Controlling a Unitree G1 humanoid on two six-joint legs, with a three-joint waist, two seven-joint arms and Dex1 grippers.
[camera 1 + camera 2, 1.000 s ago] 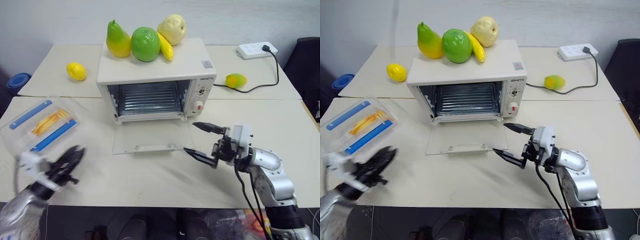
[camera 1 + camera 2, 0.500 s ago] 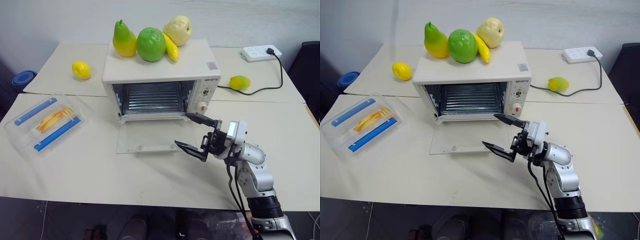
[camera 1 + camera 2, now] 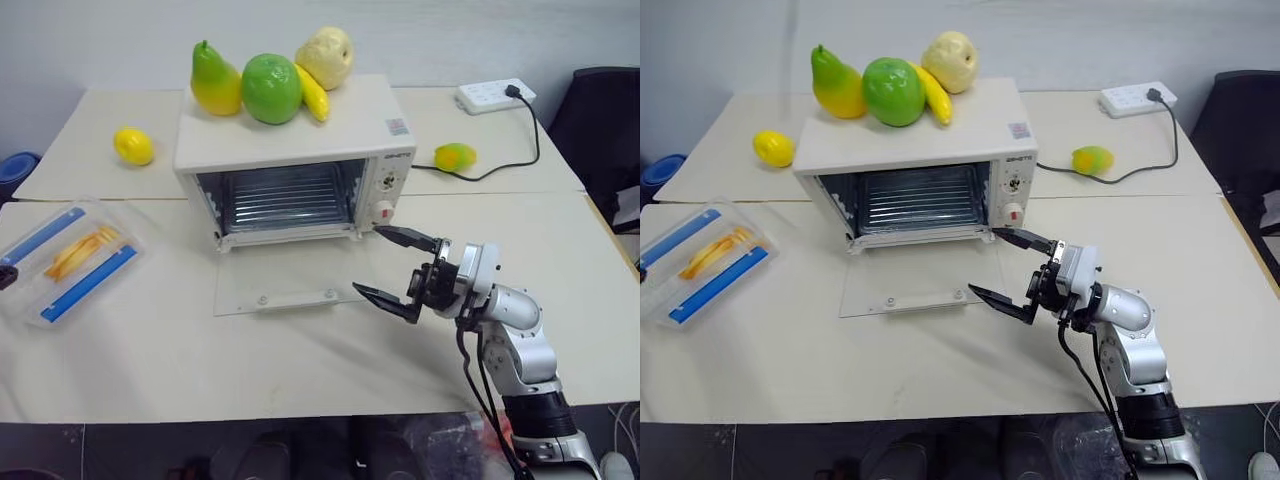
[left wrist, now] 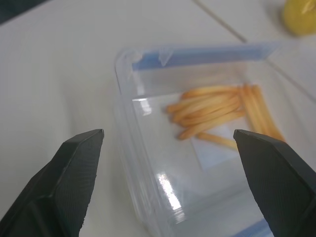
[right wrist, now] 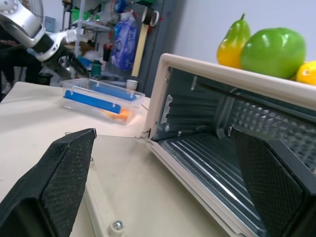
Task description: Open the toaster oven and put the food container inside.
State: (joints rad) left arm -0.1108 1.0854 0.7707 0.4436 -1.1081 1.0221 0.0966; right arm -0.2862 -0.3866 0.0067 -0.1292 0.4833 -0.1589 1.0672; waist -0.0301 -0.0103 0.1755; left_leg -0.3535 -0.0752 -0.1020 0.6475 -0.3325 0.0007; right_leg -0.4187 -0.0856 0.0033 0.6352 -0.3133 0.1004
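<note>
The cream-white toaster oven (image 3: pixel 300 130) stands mid-table with its glass door (image 3: pixel 290 282) folded flat onto the table and its wire rack (image 3: pixel 278 196) bare. The clear food container (image 3: pixel 68 263), with two blue clips and yellow strips inside, lies on the table far left. My left gripper (image 4: pixel 168 134) hovers open just above one end of the container (image 4: pixel 197 148), a finger on each side, not touching it. My right gripper (image 3: pixel 368 260) is open and empty, held level over the door's right corner, pointing left.
A pear (image 3: pixel 214 82), green apple (image 3: pixel 270 88), banana (image 3: pixel 312 95) and pale fruit (image 3: pixel 324 56) sit on the oven's top. A lemon (image 3: pixel 133 146) lies back left; a small fruit (image 3: pixel 455 156) and power strip (image 3: pixel 490 95) with cable lie back right. A black chair (image 3: pixel 610 120) stands at right.
My left arm has swung out to the left, over to the container, and its jaws have spread wide. The right gripper has stayed by the door. The head camera has shifted.
</note>
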